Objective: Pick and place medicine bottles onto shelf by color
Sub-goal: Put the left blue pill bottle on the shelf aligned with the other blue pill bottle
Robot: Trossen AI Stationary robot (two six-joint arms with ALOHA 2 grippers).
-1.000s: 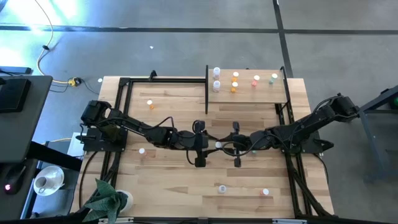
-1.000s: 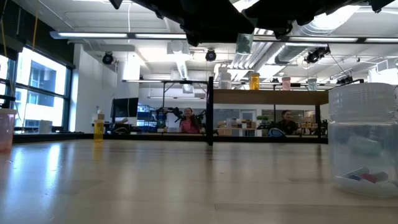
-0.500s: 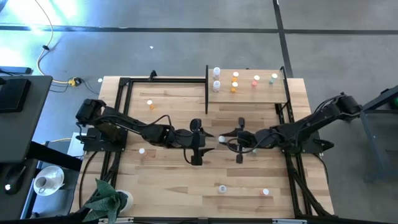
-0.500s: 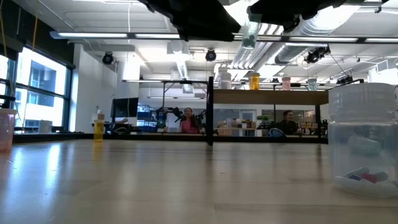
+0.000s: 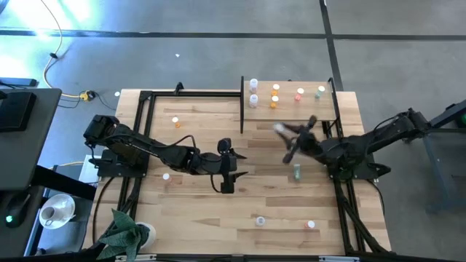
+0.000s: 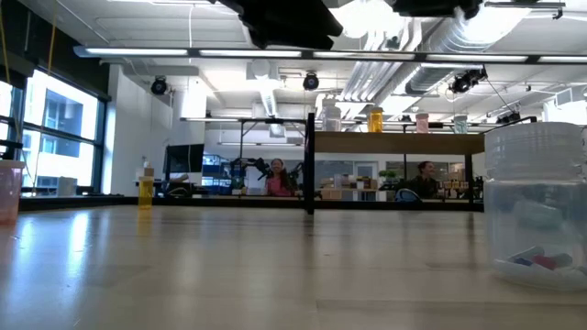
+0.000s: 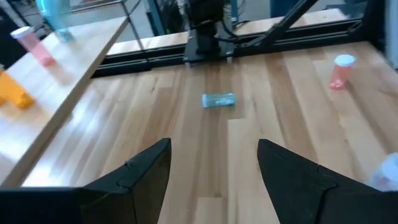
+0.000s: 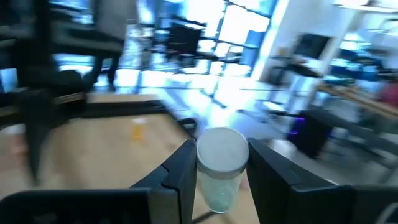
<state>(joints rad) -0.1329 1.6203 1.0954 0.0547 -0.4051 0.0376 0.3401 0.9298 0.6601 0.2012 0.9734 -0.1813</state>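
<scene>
My right gripper (image 8: 221,177) is shut on a green medicine bottle (image 8: 221,165) with a white cap. It is up in the air at mid-table (image 5: 285,140), on the near side of the shelf (image 5: 291,109). The shelf holds white (image 5: 253,92), orange (image 5: 274,95), pink (image 5: 299,94) and green (image 5: 321,91) bottles, all standing. My left gripper (image 7: 214,177) is open over the table's middle (image 5: 226,169) and holds nothing. Another green bottle (image 7: 218,99) lies on its side on the table beyond it. My right gripper pinches its green bottle's body (image 8: 217,190), just under the white cap (image 8: 222,149), between its two fingers. The fingers point about level. The bottle is lifted clear of the table, and in the wrist view its cap stands above the fingers.
Loose bottles stand on the tabletop: orange (image 5: 177,122) at the far left, pink (image 5: 166,176) by the left arm, white (image 5: 260,220) and pink (image 5: 311,225) near the front edge. Black frame posts (image 5: 242,102) edge the shelf. A large clear jar (image 6: 537,206) fills the low view's right.
My right gripper has risen with the green bottle and swung toward the table's far right, toward the shelf, turning as it went. My left gripper has drawn back a little toward the table's left, away from the right one. The other green bottle has stayed lying on the table.
</scene>
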